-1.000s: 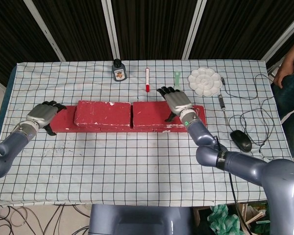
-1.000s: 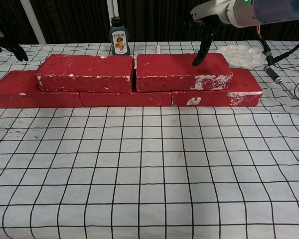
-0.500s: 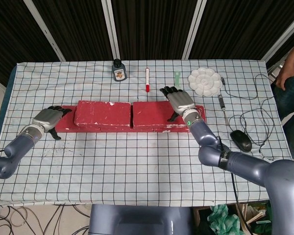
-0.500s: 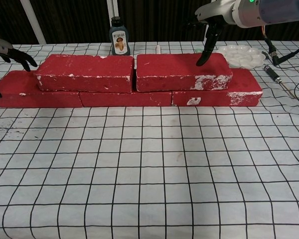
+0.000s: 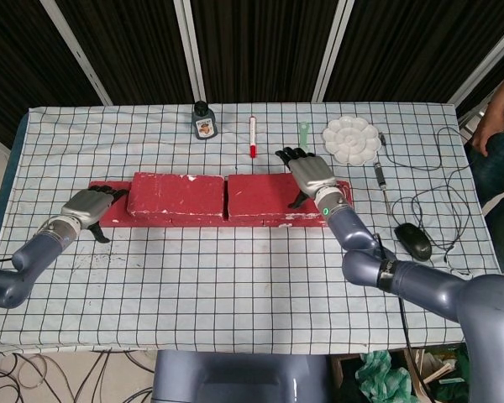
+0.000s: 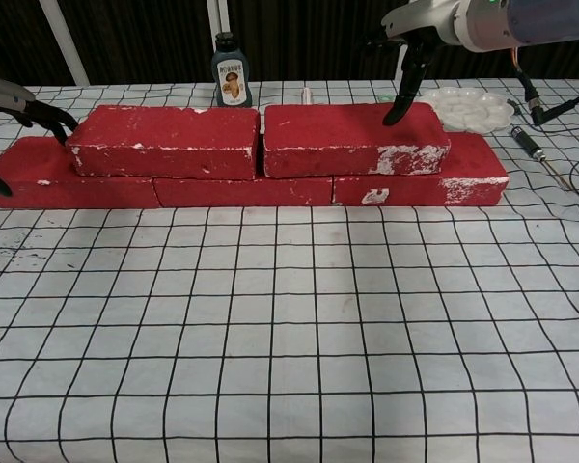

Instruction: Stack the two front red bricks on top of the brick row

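Two red bricks (image 5: 227, 196) lie atop the brick row (image 6: 251, 188). The right hand (image 5: 312, 179), fingers spread, hovers above the right brick's top; the left hand (image 5: 88, 206), empty and loosely spread, sits at the row's left end.

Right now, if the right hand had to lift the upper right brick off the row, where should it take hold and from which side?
Probably from above, across the upper right brick's short width, fingers over the far face and thumb on the near face. Its left end is only a narrow gap away from the upper left brick, so the ends give no room. The right hand hangs over its right end.
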{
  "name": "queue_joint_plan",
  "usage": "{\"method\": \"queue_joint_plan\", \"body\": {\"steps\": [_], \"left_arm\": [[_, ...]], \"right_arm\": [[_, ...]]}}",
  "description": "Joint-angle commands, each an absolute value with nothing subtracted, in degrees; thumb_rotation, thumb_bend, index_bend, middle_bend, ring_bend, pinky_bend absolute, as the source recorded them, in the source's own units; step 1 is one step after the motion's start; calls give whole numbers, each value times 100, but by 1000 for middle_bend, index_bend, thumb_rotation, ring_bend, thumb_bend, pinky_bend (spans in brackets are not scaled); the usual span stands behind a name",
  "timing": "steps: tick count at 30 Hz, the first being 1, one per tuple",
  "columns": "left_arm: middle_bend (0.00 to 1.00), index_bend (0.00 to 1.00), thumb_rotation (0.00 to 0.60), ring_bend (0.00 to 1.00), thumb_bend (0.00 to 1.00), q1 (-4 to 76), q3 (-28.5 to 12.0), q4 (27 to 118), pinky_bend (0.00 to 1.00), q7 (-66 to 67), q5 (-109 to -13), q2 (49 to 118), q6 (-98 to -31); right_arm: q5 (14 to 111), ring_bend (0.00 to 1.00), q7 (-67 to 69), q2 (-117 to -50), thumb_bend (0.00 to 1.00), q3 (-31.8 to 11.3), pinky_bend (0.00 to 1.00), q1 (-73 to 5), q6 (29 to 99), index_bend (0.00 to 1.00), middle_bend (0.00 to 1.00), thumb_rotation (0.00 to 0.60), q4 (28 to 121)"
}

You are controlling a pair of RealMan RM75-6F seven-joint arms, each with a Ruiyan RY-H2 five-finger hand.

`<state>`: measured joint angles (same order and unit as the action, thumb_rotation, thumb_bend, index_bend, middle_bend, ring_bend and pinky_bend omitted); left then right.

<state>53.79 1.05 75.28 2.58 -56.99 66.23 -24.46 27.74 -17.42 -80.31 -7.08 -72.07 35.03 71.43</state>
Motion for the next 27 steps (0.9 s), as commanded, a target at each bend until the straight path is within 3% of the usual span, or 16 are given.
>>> {"method": "queue_joint_plan", "body": {"steps": [1, 27], "left_arm": [[119, 64, 600, 18, 66, 5374, 91, 7551, 63, 246, -5744, 6617, -2442], [119, 63, 600, 18, 65, 5300, 11, 7771, 61, 112, -6020, 6515, -2430]], "right_arm": [[2757, 0, -1752, -8025, 0, -707, 143, -7200, 3496, 0, 0, 600, 7150], [2672, 0, -1840, -7966, 0, -729, 143, -7144, 3506, 0, 0, 600, 7199]]}}
